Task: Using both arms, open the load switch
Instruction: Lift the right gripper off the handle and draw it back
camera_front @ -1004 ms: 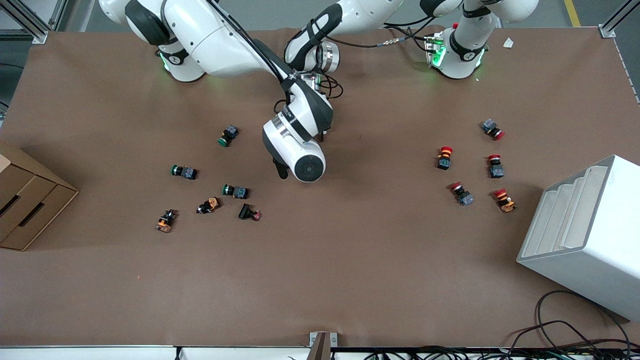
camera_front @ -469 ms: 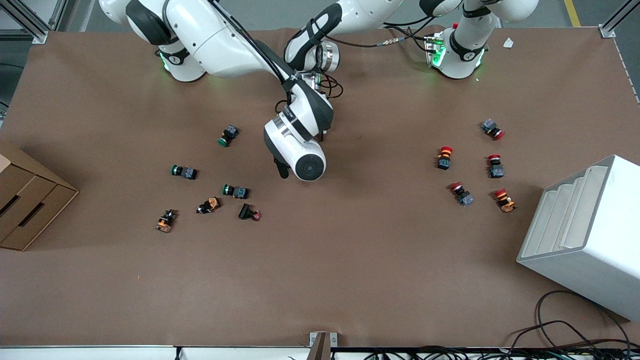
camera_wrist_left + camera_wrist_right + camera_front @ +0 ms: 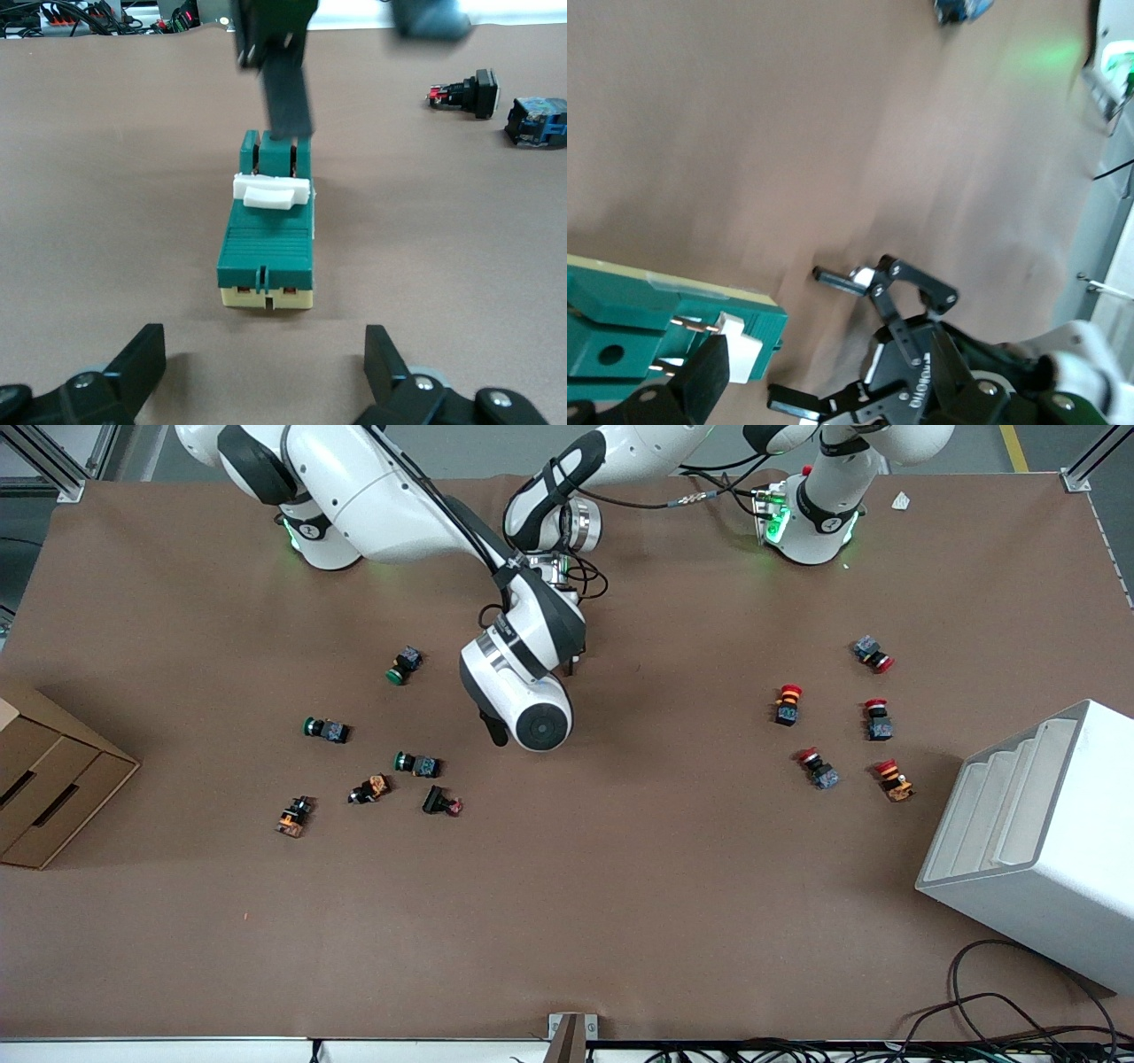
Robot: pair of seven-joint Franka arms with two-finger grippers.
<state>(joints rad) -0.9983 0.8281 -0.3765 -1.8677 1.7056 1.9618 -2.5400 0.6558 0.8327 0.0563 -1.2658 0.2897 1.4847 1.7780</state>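
Note:
The load switch (image 3: pixel 266 239) is a dark green block with a white toggle (image 3: pixel 271 191); it lies on the brown table mid-table. In the front view the right arm's wrist hides it. My right gripper (image 3: pixel 642 398) is open above one end of the switch (image 3: pixel 651 310), and one of its dark fingers (image 3: pixel 285 93) comes down toward that end. My left gripper (image 3: pixel 264 343) stands open just short of the switch's cream-coloured end, nothing between its fingers. The right wrist view also shows the left gripper (image 3: pixel 797 336) wide open. In the front view only a right finger (image 3: pixel 496 729) shows.
Green-capped push-buttons (image 3: pixel 405 665) (image 3: pixel 325 729) (image 3: pixel 416 763) and orange-bodied ones (image 3: pixel 370 788) lie toward the right arm's end. Red-capped push-buttons (image 3: pixel 787 704) lie toward the left arm's end, by a white stepped rack (image 3: pixel 1036 833). A cardboard box (image 3: pixel 44 779) sits at the table's edge.
The right arm's wrist has shifted slightly toward the front camera. The scattered push-buttons have not moved.

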